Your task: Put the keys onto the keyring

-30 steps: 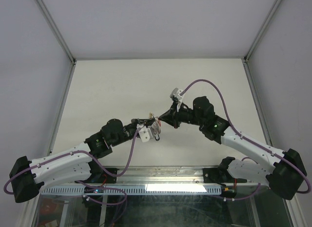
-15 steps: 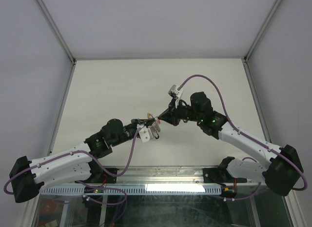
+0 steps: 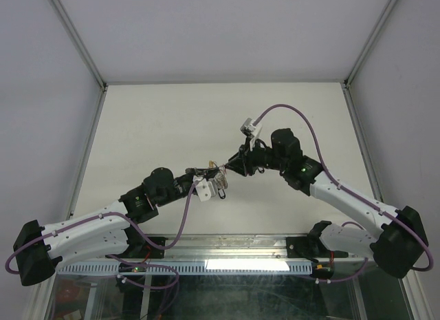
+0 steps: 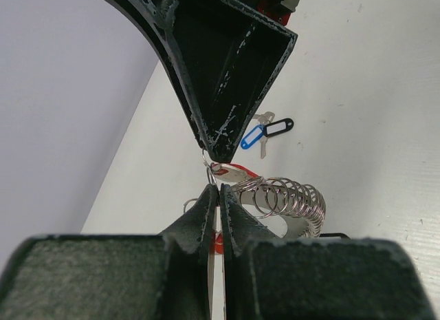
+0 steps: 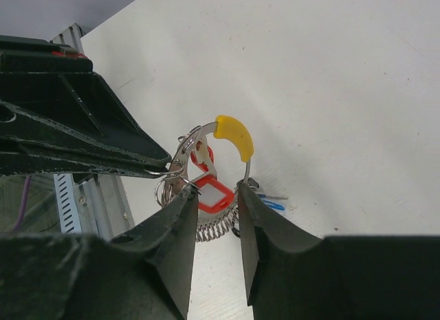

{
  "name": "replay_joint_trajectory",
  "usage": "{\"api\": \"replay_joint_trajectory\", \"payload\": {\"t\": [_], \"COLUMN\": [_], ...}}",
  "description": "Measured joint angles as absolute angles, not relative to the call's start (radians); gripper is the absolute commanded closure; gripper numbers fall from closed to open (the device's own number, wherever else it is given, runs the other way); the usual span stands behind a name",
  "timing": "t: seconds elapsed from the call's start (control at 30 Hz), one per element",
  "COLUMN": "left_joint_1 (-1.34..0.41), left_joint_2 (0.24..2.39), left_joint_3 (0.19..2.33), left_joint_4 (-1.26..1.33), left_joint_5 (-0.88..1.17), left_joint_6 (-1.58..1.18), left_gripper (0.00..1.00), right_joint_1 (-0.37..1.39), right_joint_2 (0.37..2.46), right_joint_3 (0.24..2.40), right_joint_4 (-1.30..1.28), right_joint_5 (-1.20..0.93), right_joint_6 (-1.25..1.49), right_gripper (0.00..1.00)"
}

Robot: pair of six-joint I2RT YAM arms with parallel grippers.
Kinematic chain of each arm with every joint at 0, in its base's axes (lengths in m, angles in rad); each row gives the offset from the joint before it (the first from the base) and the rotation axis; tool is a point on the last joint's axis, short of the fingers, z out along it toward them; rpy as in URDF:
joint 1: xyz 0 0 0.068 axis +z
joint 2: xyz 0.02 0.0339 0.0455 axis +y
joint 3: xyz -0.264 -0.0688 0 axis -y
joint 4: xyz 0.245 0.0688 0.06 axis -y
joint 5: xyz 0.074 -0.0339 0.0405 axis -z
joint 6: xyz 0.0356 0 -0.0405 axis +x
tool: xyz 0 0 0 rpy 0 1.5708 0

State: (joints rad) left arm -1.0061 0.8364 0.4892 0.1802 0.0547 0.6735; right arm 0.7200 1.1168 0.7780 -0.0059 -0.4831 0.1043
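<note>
Above the tabletop [image 3: 151,120], the left pincer [image 4: 216,190] is clenched on the keyring [image 5: 234,135]. The hoop stands on edge, yellow part uppermost in the right wrist view. The right pincer [image 5: 216,189] faces it tip to tip, with the red-tag key [image 5: 212,197] between its jaws; whether it grips, can't tell. Blue and black keys [image 4: 265,132] lie on the tabletop underneath. The right arm is nearer, so the key likely feeds toward the left pincer.

both arms look alike: the left arm [image 3: 89,230] and the right arm [image 3: 344,199] have long white shells, black end blocks and chunky black joints. a purple cable [image 3: 184,217] runs loose along each one. a small white camera block [image 3: 204,189] sits at each wrist. a green light [image 3: 300,174] glows on the right arm. the fingers [image 4: 227,65] are matt black, wedge-shaped and hollow-sided, their edges scuffed pale.
</note>
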Motion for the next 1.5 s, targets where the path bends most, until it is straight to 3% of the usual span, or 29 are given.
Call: {"api": "replay_joint_trajectory", "payload": {"t": [0.13, 0.4, 0.7, 0.93, 1.2, 1.5], "left_joint_1": [-1.006, -1.006, -1.006, -1.004, -0.973, -0.947], "left_joint_2": [0.836, 0.834, 0.826, 0.797, 0.791, 0.791], "left_joint_3": [0.489, 0.489, 0.489, 0.489, 0.489, 0.489], "left_joint_4": [0.181, 0.179, 0.180, 0.188, 0.223, 0.262], "left_joint_5": [0.056, 0.059, 0.060, 0.088, 0.153, 0.218], "left_joint_6": [0.673, 0.673, 0.671, 0.632, 0.541, 0.480], "left_gripper": [1.00, 1.00, 1.00, 1.00, 1.00, 1.00], "right_joint_1": [0.718, 0.710, 0.710, 0.710, 0.710, 0.710], "right_joint_2": [1.100, 1.069, 1.010, 0.873, 0.873, 0.884], "right_joint_3": [0.778, 0.778, 0.719, 0.469, 0.479, 0.532], "right_joint_4": [-0.006, 0.004, 0.082, 0.402, 0.506, 0.509], "right_joint_5": [-0.480, -0.480, -0.500, -0.551, -0.685, -0.760], "right_joint_6": [0.094, 0.074, 0.029, -0.108, -0.184, -0.191], "right_gripper": [0.67, 0.79, 0.66, 0.66, 0.74, 0.74]}}
